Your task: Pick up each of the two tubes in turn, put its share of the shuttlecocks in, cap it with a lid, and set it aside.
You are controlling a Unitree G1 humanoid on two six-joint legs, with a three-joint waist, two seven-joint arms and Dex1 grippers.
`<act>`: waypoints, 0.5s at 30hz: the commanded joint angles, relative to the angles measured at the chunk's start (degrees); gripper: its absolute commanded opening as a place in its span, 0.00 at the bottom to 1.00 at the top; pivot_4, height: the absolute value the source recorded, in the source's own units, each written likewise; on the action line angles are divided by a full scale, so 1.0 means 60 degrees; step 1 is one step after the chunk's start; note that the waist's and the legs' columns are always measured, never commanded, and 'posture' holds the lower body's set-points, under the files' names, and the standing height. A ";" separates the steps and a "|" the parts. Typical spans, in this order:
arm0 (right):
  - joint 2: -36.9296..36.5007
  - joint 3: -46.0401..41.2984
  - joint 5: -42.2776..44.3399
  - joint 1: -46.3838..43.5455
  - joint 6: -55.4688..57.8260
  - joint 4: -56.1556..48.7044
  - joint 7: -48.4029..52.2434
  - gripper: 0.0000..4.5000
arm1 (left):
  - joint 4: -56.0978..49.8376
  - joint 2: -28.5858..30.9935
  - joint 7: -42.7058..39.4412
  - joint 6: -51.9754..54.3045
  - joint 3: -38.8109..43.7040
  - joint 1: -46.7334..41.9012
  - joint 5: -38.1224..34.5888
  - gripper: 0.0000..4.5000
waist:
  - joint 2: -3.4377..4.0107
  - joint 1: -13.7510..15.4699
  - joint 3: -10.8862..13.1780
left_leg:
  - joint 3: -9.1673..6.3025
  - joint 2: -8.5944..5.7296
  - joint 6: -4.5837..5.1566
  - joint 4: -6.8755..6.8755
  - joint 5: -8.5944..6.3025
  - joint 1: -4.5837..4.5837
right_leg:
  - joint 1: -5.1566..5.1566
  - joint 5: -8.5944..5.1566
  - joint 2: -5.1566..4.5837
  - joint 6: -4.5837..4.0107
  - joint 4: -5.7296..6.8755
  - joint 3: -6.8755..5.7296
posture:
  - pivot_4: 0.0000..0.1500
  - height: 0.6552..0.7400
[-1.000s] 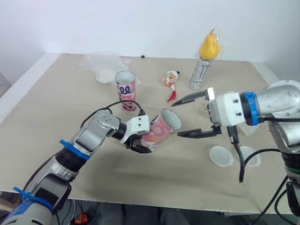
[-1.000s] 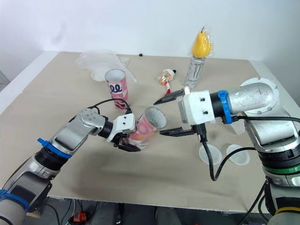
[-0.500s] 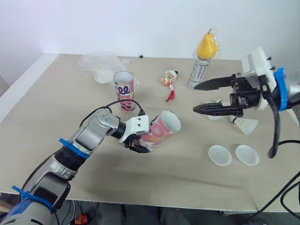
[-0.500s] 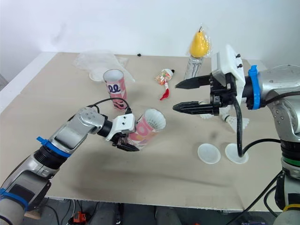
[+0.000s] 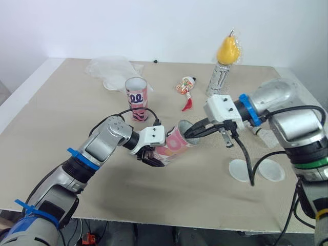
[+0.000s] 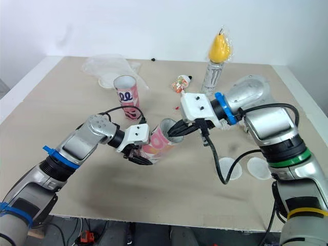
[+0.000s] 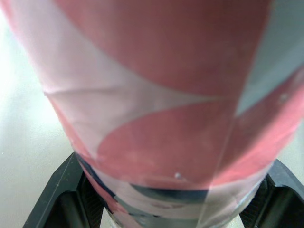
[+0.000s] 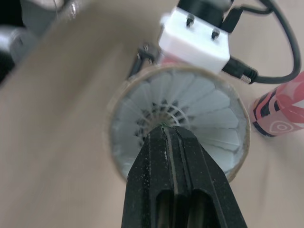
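Pink tube (image 5: 177, 142) sits tilted at the centre of the head views, just over the table (image 5: 61, 113). Its lower end is clamped between the fingers of the left gripper (image 5: 154, 155) and its open mouth is turned toward the right of the frame. The right gripper (image 5: 190, 134) has its two fingers pressed flat together, with the tips poked into that mouth against the feather skirt of a shuttlecock (image 8: 199, 109) lodged inside. A second tube (image 5: 137, 97) stands upright at upper left of centre, while a white lid (image 5: 241, 169) and a second lid (image 5: 270, 169) lie side by side at lower right.
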 commanded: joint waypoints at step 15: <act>0.1485 0.2517 -0.1793 -0.1227 -0.2187 0.1921 0.0799 0.03 | 0.0271 -0.0308 0.0094 -0.0159 0.0052 -0.0197 0.0116 0.68 | 0.0002 0.0000 -0.0004 | -0.0005 0.0003 -0.0002 0.0019 0.0003 0.0030 | 0.0032 0.0012 0.0005 -0.0013 0.0012 -0.0002 | 1.00 1.00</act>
